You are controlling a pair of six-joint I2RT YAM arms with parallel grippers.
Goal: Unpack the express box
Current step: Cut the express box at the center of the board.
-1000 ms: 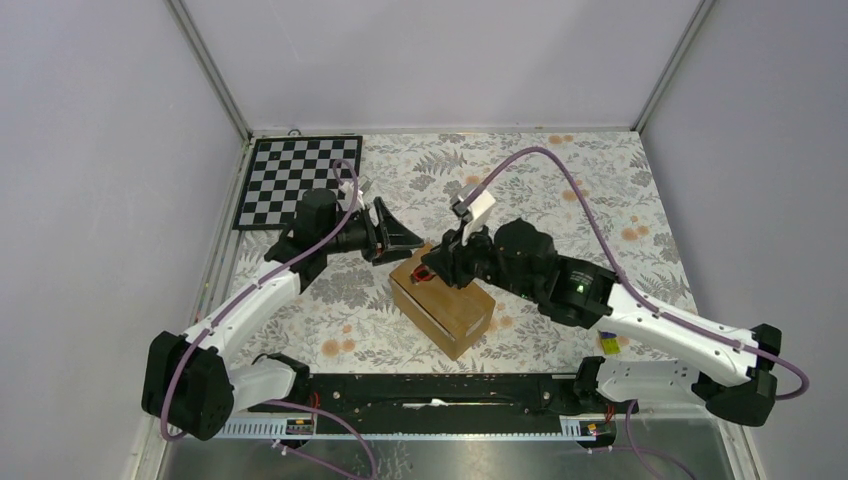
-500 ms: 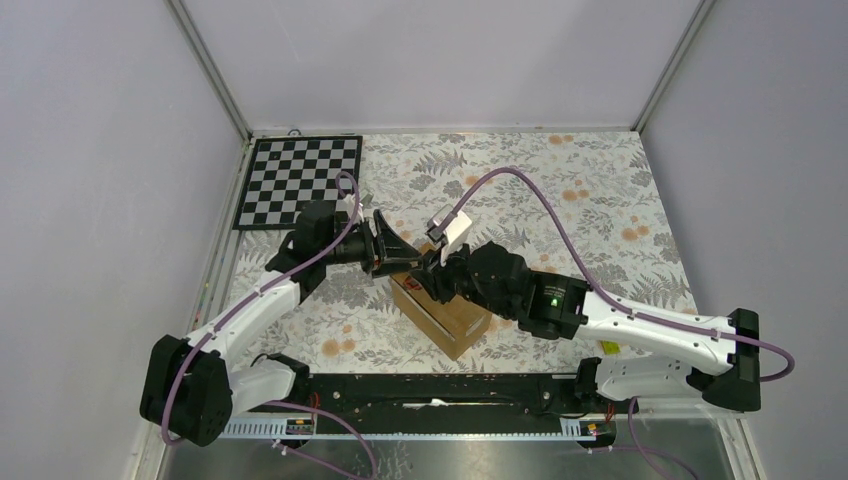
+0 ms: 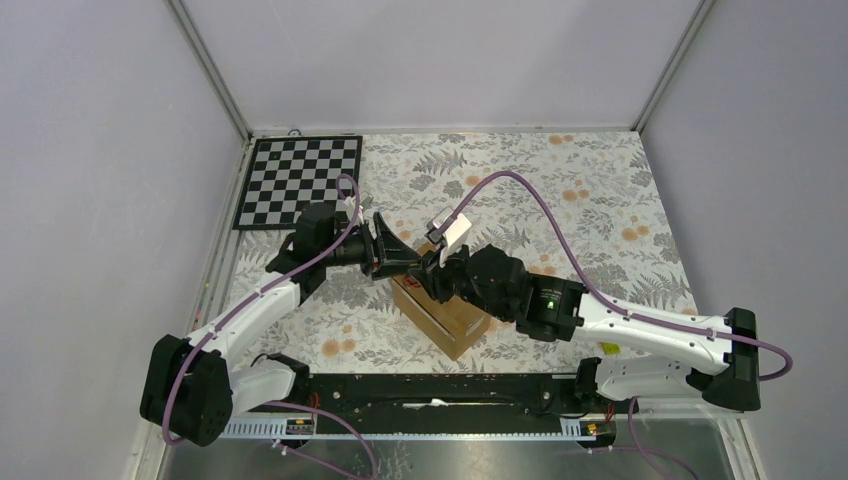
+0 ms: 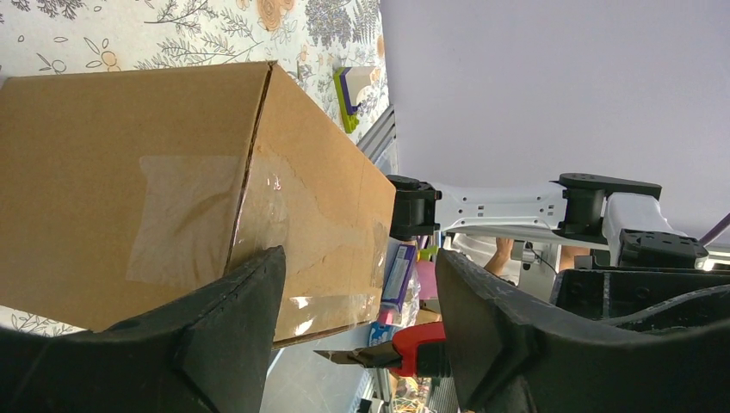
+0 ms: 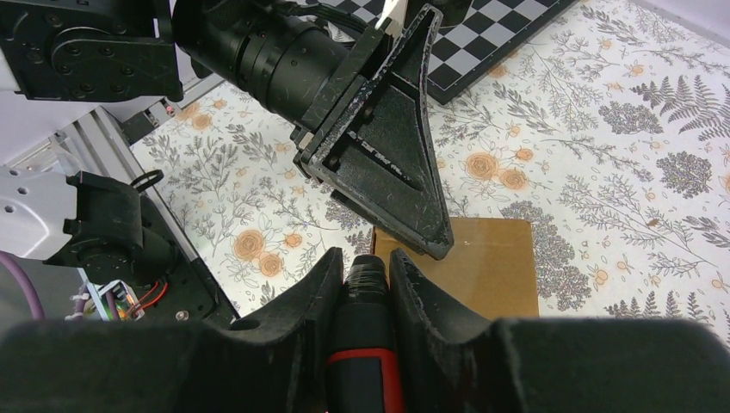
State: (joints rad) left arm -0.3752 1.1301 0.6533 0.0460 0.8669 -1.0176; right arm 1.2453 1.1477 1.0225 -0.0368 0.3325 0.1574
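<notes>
The express box (image 3: 452, 318) is seen just below the centre of the top view on the flowered table (image 3: 600, 200). It is taped shut and no cut is visible, so cutting, opening and emptying are judged still to do. The left gripper (image 4: 357, 267) is spread open at the box's upper corner. The right gripper (image 5: 366, 262) is clamped on the red-handled cutter (image 5: 366, 361). One box, one cutter and two grippers are counted.

No legible text or labels anywhere.

checkerboard (image 3: 298, 180): far-left corner | floral cloth (image 3: 600, 190): lies flat | green-purple block (image 4: 355, 93): near edge
</notes>
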